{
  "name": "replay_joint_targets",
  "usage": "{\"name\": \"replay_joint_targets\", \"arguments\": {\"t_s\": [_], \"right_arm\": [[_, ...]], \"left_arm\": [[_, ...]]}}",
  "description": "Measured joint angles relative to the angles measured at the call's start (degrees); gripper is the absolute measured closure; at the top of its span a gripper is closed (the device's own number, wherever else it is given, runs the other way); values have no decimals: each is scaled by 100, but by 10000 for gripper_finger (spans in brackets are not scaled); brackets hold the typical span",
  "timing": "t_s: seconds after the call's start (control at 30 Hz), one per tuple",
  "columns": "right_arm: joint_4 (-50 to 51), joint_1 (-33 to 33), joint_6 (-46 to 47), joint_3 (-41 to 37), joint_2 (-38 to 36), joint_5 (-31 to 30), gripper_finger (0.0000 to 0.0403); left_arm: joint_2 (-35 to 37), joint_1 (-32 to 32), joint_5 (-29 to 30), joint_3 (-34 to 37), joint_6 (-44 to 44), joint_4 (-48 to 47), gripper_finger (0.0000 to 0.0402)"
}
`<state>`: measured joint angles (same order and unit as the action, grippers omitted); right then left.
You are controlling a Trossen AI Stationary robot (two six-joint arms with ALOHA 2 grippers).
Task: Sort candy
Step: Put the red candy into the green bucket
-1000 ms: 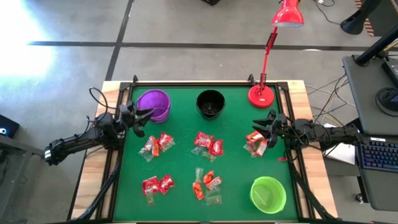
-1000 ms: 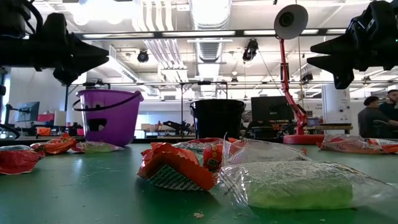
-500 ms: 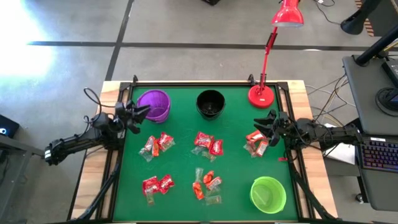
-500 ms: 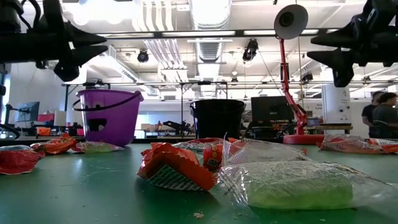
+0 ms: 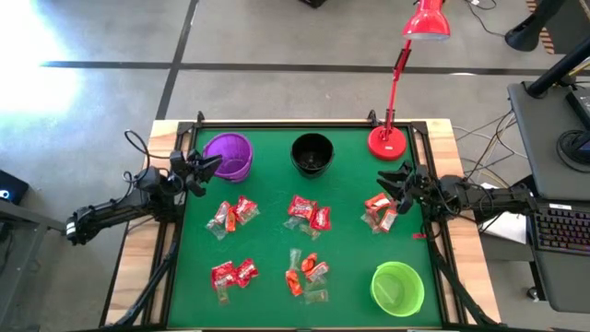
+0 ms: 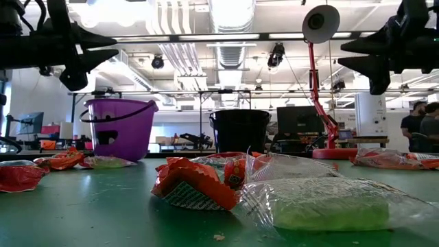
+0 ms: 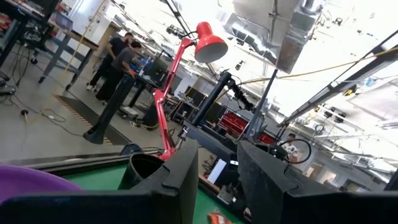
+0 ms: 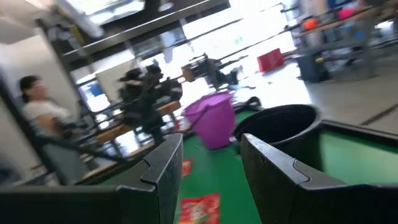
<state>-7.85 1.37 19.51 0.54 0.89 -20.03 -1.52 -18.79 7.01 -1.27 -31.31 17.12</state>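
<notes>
Black cup (image 5: 312, 153) flanked by purple cup (image 5: 229, 155) and red lamp base (image 5: 387, 142), you had bare mat gaps between them, candy clusters (image 5: 308, 213) in front, green cup (image 5: 397, 288) farther out.

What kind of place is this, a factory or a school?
Most likely a robotics lab or workshop. The low view shows exposed ceiling ducts and workbenches with monitors behind the green table, and people stand at benches farther back.
</notes>
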Motion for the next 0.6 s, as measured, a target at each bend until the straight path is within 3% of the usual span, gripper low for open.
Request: {"name": "replay_joint_targets", "arguments": {"t_s": [0.23,0.43,0.6], "right_arm": [[-240,0,2,0,2,-846,248],[-159,0,279,169,8,-861,246],[532,-1,450,540,133,-852,217]], "left_arm": [[0,0,164,-1,-640,69,306],[-47,0,419,0,-702,94,306],[-66,0,421,1,-698,138,306]]}}
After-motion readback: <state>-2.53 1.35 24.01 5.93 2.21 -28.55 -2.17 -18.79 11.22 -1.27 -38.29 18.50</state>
